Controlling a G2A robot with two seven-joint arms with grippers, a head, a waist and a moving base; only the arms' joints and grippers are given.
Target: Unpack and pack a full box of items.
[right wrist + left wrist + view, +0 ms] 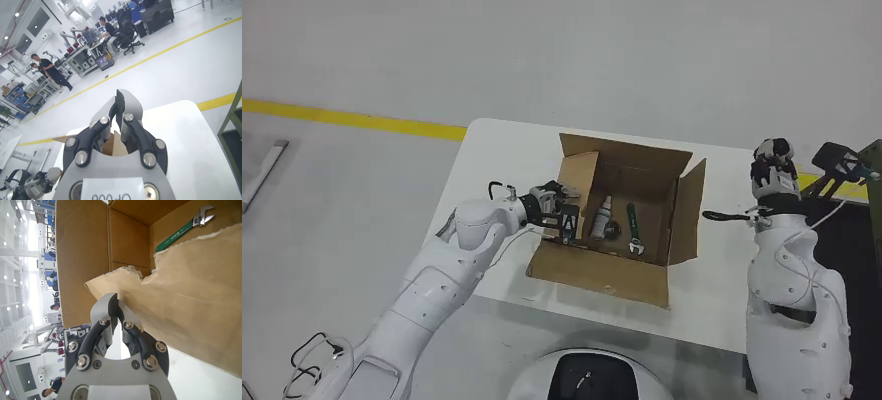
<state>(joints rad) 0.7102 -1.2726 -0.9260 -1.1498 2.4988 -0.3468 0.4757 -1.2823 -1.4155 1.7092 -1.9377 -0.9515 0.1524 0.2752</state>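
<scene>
Centrally on the white table (pixel 497 150), an open cardboard box (pixel 592 270) is set with its left flap folded inward. Its near wall is close to the table's front edge. Bare tabletop is left on both sides, with the wider strip on the left. The left claw (pixel 116 298) is clenched on nothing; its tips rest against the outer face of the box's left flap (pixel 189 306). From above, this claw (pixel 567 210) is seen just at the box's left rim, not inside it. Within the box, a green-handled wrench (pixel 177 236) lies flat on the floor toward the right wall (its jaw end pointing toward the robot). A white bottle (pixel 601 215) lies left of the wrench (pixel 634 228), near but apart. The right claw (pixel 118 98) is pressed closed on nothing. It is held high over the table's far right corner (pixel 179 132) and, from above (pixel 774 150), is seen well apart from the box.
</scene>
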